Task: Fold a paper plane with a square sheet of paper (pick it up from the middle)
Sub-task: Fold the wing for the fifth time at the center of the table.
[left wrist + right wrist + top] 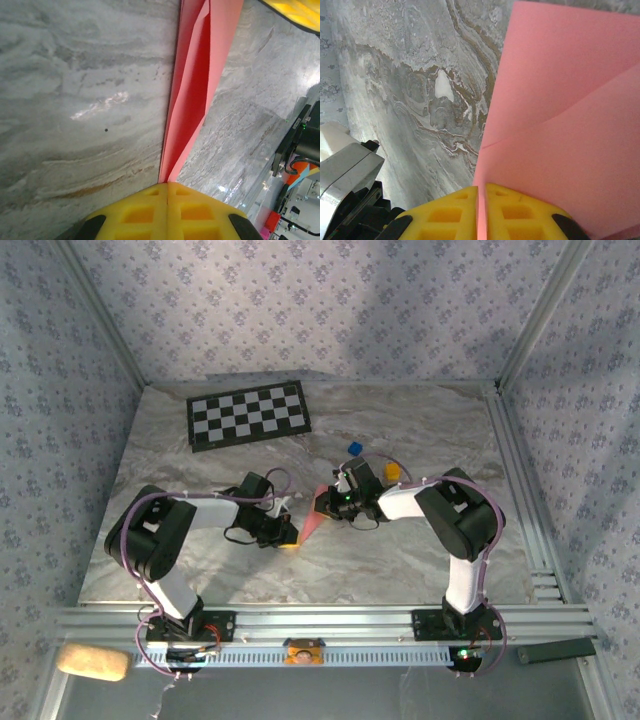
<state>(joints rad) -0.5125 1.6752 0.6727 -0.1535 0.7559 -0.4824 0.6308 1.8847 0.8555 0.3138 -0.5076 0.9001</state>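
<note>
Paper: folded salmon-pink paper sheet [195,75], stretched between both pincers over the grey marbled tabletop [420,100].
Left pincer [167,186]: yellow fingers pressed together on the sheet's narrow folded end; paper runs straight out from its tips.
Right pincer [481,190]: yellow fingers clamped on the wide end; a slanting crease starts just past its tips.
Behind right pincer: small blue block [354,448], small yellow block [393,472], both near.

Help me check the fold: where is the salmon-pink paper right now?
Top view: the folded salmon-pink paper is mid-table, held from either side by the left gripper and the right gripper.
</note>
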